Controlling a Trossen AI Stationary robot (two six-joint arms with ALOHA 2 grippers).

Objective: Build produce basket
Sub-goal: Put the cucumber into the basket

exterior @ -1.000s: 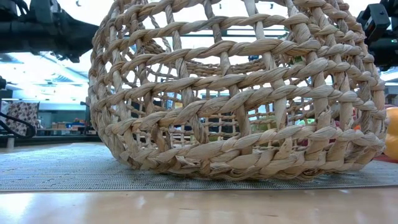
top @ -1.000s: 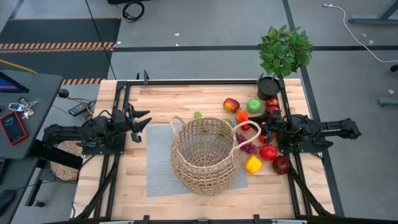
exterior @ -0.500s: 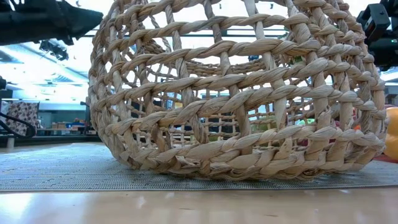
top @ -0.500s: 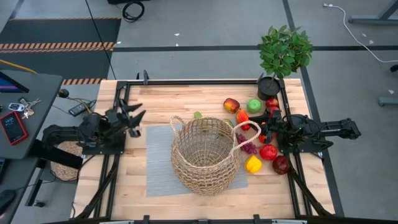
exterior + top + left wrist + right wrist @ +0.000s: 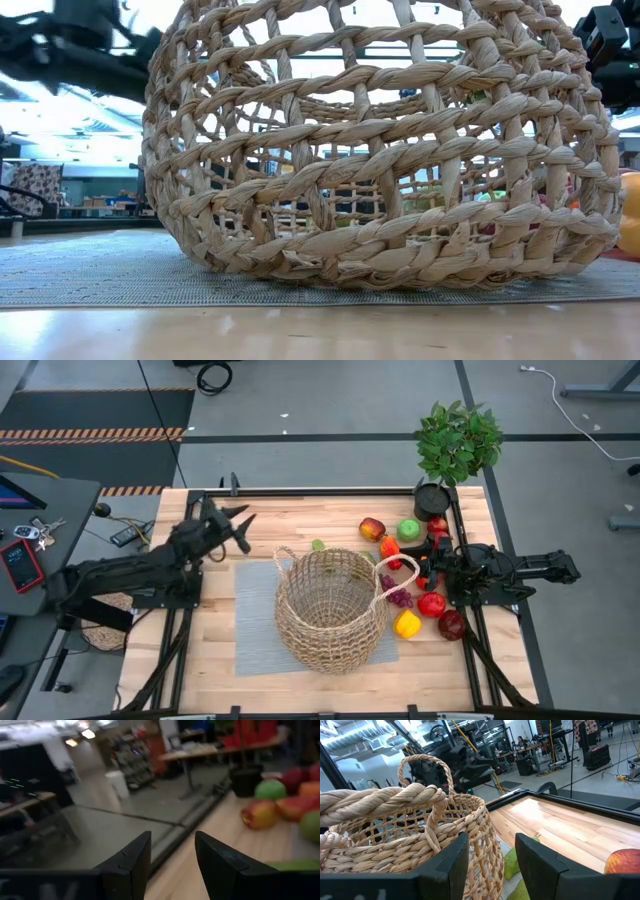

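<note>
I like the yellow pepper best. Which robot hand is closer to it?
The right. The right gripper sits among the fruit, just above the yellow pepper in the high view. The left gripper is across the basket, near the table's far left.

Large round tan open-weave wicker basket (image 5: 331, 608) stands mid-worktop on a flat grey rectangular mat (image 5: 256, 622); the light wooden worktop (image 5: 300, 520) is bare behind it. The produce, a cluster of red, green, orange and yellow fruits and vegetables with purple grapes (image 5: 418, 575), lies on the worktop to the basket's right, from the far right corner down beside the basket. A leafy green plant in a black pot (image 5: 452, 455) stands at that far right corner, behind the produce. Left gripper (image 5: 238, 525) sits above the worktop left of and behind the basket. Right gripper (image 5: 423, 567) sits over the produce, just right of the basket.
</note>
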